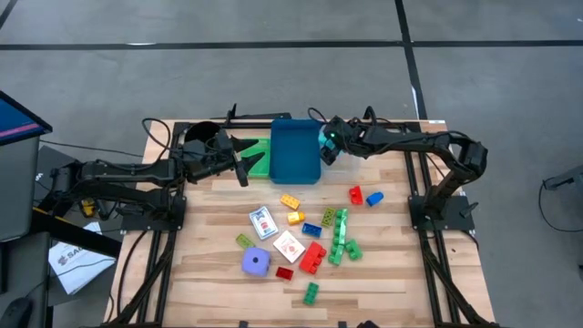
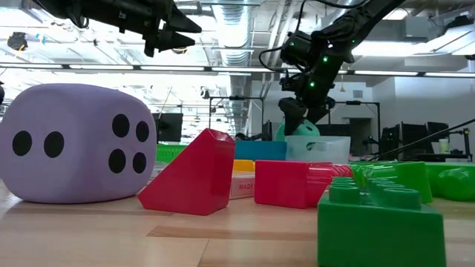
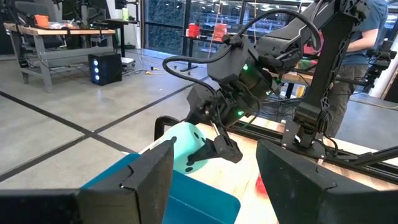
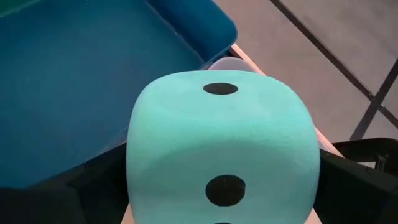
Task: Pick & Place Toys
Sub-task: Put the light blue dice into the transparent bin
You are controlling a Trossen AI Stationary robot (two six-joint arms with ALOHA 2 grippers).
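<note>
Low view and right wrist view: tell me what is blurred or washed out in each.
Low view: the green brick nearest the lens is soft, the purple die is sharper, and ceiling lights glare behind the arms. Right wrist view: the cyan die in the right gripper fills the frame, slightly soft; the blue tray behind it is evenly lit.

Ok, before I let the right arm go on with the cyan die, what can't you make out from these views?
- Right gripper fingertips: the cyan die fills the right wrist view and hides them.
- Green tray: partly under the left gripper in the high view; that part hidden.
- Card packs: print too small in the high view.
- Blue tray floor: cut off in both wrist views.
</note>
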